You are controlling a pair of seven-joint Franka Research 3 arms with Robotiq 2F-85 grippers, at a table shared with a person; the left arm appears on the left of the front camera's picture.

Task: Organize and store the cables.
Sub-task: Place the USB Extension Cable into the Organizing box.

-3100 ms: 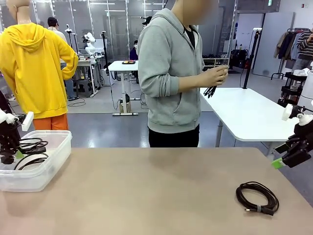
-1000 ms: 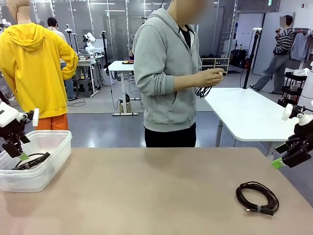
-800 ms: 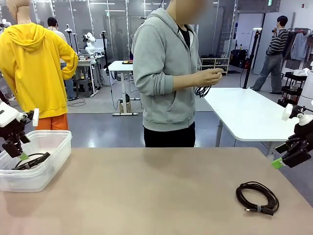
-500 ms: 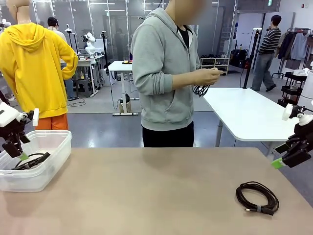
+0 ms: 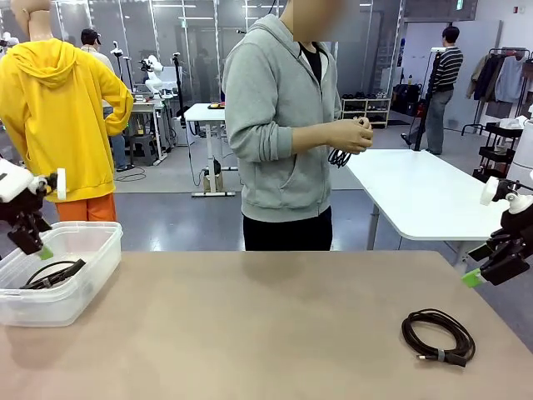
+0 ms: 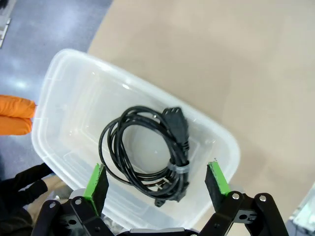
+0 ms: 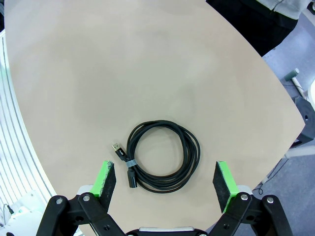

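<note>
Your right claw hangs wide open and empty, straight above the loose coil. The coil lies flat on the counter near its right edge, towards the near right corner. That is the relation that matters: from the wrist, the coil sits between the two pads. I judge that the pick calls for a plain descent, and the right arm is by far the nearer one.

The coil is almost round, with no real long axis. Its one thick stretch lies on the side towards one pad, where a pale tie binds the loops and a plug pokes out. Closing across the ring there would, I think, catch all the loops at once. The coil is thin, black and low on the counter, so a shallow grip may slip off.

Your left claw is also open and empty, above the bin at the counter's left edge. A second coil lies on the bin's bottom. The person beyond the far edge holds another cable in both hands
</note>
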